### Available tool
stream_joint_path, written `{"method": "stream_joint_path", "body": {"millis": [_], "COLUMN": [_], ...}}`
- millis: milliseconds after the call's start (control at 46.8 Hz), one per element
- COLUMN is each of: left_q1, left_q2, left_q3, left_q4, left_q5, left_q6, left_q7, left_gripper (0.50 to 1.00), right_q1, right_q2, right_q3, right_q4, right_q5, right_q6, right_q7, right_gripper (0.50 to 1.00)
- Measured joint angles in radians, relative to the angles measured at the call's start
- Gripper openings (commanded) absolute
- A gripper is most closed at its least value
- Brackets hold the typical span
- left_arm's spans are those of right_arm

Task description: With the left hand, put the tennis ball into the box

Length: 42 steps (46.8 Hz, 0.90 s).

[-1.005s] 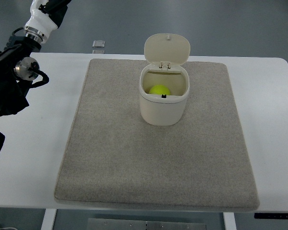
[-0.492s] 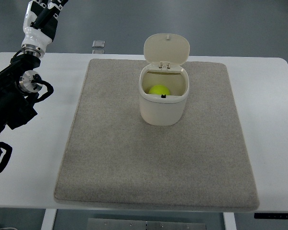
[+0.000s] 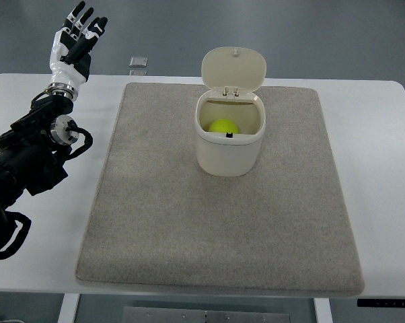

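Already the yellow-green tennis ball (image 3: 224, 126) lies inside the cream lidded plastic box (image 3: 230, 142), so the empty, spread-fingered left robot hand (image 3: 77, 39) risks only clipping the raised lid.

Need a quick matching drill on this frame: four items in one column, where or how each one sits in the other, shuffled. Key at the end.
Items
1. yellow-green tennis ball
2. cream hinged lid
3. left hand
4. small grey square object

Places or states
A. off the white table, just beyond its far edge
B. inside the cream plastic box
C. raised past the table's far left corner, fingers spread, empty
D. tipped up and open

Pairs: 1-B, 2-D, 3-C, 4-A
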Motion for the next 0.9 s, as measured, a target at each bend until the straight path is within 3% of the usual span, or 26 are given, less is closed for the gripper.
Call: {"method": "stream_joint_path", "body": {"millis": [898], "left_q1": [0.006], "left_q2": [0.017], "left_q3": [-0.011], "left_q4": [0.003], "left_q5": [-0.001], "left_q6": [0.006], "left_q7": [0.0], "left_gripper": [0.879], "right_q1": [0.0], "right_q2": [0.0], "right_q3": [-0.002], "right_q4": [0.0], "right_q5": [-0.001], "right_q6": [0.001], "right_q7": [0.0], "right_gripper": [0.901]}}
